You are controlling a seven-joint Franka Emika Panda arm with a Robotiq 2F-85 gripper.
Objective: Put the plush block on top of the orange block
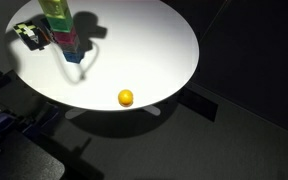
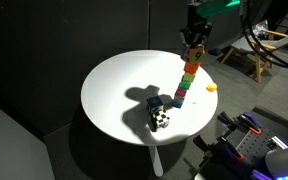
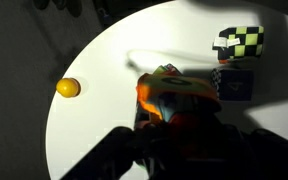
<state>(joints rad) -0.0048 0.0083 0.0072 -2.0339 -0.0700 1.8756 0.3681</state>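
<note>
A tall leaning tower of coloured blocks (image 2: pixel 186 80) stands on the round white table (image 2: pixel 114 90). On its orange block (image 2: pixel 192 54) is the plush block, which also shows in the wrist view (image 3: pixel 156 95) right under the jaws. A checkered block (image 2: pixel 161 120), black-white and yellow-green, lies at the tower's foot; it also shows in an exterior view (image 1: pixel 32 35) and in the wrist view (image 3: pixel 239 42). It is not the plush block. My gripper (image 2: pixel 194 42) is at the tower's top. Its fingers (image 3: pixel 179 140) are dark and merge with the block.
A small yellow ball (image 1: pixel 126 97) lies near the table's edge, apart from the tower; it also shows in the wrist view (image 3: pixel 68 88). A dark blue block (image 3: pixel 234 85) sits beside the checkered one. The floor around the table is dark.
</note>
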